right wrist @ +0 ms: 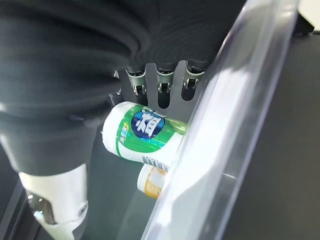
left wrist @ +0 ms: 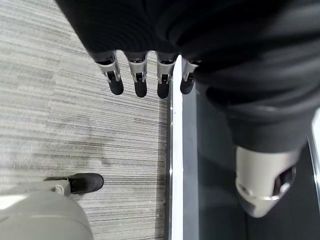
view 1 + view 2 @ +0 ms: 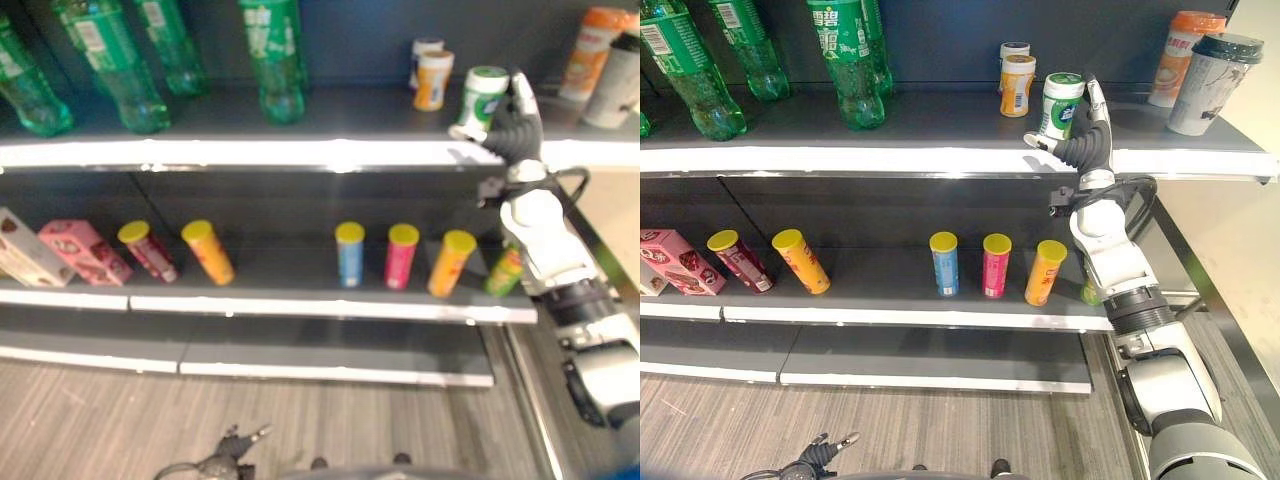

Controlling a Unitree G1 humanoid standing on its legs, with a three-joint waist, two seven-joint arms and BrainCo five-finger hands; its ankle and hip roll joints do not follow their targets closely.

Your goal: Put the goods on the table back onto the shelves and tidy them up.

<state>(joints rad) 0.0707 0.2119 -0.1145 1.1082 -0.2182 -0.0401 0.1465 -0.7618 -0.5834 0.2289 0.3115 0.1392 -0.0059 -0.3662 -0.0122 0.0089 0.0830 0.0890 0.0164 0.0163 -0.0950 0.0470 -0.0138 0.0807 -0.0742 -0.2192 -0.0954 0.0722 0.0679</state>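
Observation:
A white canister with a green lid (image 3: 1061,103) stands upright near the front edge of the top shelf (image 3: 940,158). My right hand (image 3: 1087,145) is raised to that shelf just right of the canister. Its fingers (image 1: 165,87) are straight and its thumb reaches along the shelf edge in front of the canister's foot, so the hand is open. The right wrist view shows the canister (image 1: 145,132) just past the fingertips; whether they touch it I cannot tell. My left hand (image 2: 137,80) hangs low over the floor, fingers straight, holding nothing.
Two small canisters, one of them orange, stand behind the white one. Two lidded cups (image 3: 1210,75) are at the shelf's right end, green bottles (image 3: 845,60) at its left. The middle shelf (image 3: 890,312) carries yellow-lidded tubes (image 3: 943,262) and a pink and a white box.

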